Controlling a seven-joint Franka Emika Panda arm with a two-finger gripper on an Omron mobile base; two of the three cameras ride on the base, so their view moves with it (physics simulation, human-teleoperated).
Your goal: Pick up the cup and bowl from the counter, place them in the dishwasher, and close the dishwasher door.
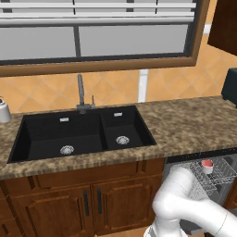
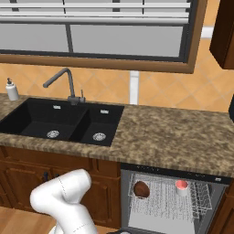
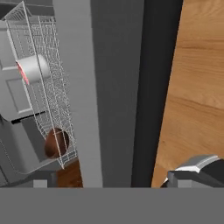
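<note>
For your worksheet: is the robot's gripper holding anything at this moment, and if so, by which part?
It is holding nothing. The white cup with red inside and the brown bowl sit in the dishwasher's pale wire rack, not held.

The counter is speckled brown granite, the sink matt black. Cabinets and floor are grained wood. At the hand view's 9 o'clock, the rack is thin pale wire beside the smooth grey dishwasher door.
</note>
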